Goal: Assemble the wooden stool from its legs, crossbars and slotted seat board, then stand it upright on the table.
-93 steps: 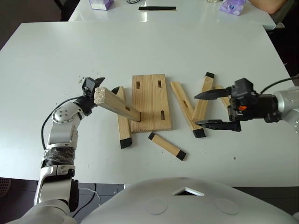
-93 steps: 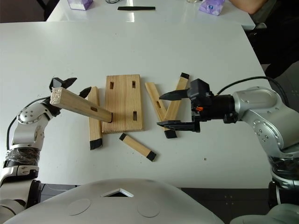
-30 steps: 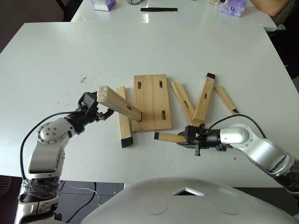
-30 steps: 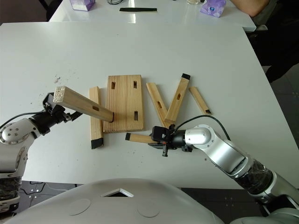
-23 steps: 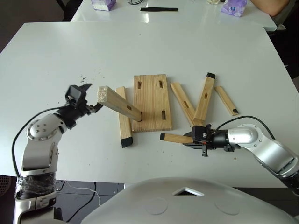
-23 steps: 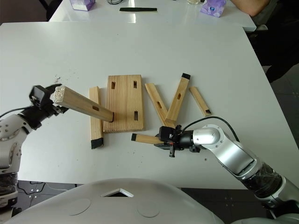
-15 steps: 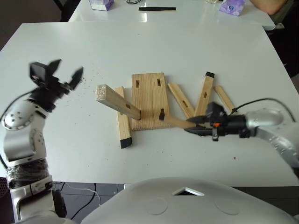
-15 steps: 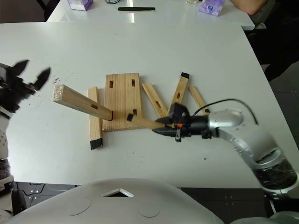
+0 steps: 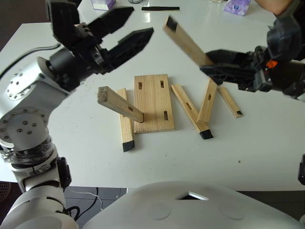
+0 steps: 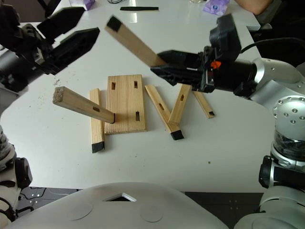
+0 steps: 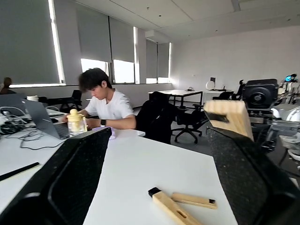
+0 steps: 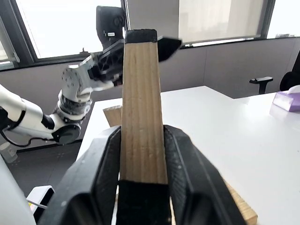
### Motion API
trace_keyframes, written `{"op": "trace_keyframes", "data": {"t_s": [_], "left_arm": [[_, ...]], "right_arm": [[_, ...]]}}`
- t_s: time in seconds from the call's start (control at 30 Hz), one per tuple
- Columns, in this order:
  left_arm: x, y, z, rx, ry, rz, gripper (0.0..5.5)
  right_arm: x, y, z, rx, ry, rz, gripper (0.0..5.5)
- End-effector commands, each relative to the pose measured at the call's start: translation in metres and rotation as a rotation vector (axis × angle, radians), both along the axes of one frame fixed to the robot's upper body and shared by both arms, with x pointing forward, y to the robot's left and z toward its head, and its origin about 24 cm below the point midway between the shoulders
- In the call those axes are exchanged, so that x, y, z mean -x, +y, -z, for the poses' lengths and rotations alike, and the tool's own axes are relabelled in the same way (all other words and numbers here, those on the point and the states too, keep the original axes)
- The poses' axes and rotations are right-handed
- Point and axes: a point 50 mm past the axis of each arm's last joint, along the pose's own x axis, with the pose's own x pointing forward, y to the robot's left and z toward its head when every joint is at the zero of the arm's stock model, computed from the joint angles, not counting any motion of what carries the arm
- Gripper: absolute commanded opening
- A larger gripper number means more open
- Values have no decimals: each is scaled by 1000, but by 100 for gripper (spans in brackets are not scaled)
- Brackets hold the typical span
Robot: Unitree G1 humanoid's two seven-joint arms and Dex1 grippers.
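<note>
The slotted seat board (image 9: pixel 153 102) lies flat mid-table. One leg (image 9: pixel 119 104) sticks up at a slant from the board's near-left slot, its bare end up and to the left. A second leg (image 9: pixel 125 125) lies alongside the board's left edge. Right of the board lie two more legs (image 9: pixel 190 110) (image 9: pixel 208 101) and a short crossbar (image 9: pixel 230 101). My right gripper (image 9: pixel 206 63) is raised above the table, shut on a black-tipped crossbar (image 9: pixel 183 40) that points up and left. High over the table's left part, my left gripper (image 9: pixel 141 21) hangs open, holding nothing.
A second white table (image 9: pixel 200 12) stands behind, carrying a black strip (image 9: pixel 160 8) and purple tissue packs (image 9: pixel 237 6). Wood crumbs (image 9: pixel 86 82) dot the table left of the board. Bare tabletop (image 9: pixel 157 157) lies near the front edge.
My right gripper has lifted the crossbar from beside the seat board to high above the table. The left gripper, open since it let go of the slanted leg, has risen and swung toward the middle.
</note>
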Motion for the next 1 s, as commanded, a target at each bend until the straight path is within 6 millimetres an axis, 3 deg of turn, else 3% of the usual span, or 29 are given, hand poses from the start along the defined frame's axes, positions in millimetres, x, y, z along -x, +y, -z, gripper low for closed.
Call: {"op": "trace_keyframes", "data": {"t_s": [0.03,0.3,0.57,1.0], "left_arm": [[2,-6,-4,40,40,110,377],[0,-19,-10,61,25,253,377],[-10,-20,-6,53,30,233,377],[-22,22,-14,13,-6,77,377]], "right_arm": [[4,5,-6,-57,-13,-34,130],[2,16,4,-102,11,-54,130],[0,26,16,-44,10,-87,130],[-7,14,7,-113,-10,-27,130]]}}
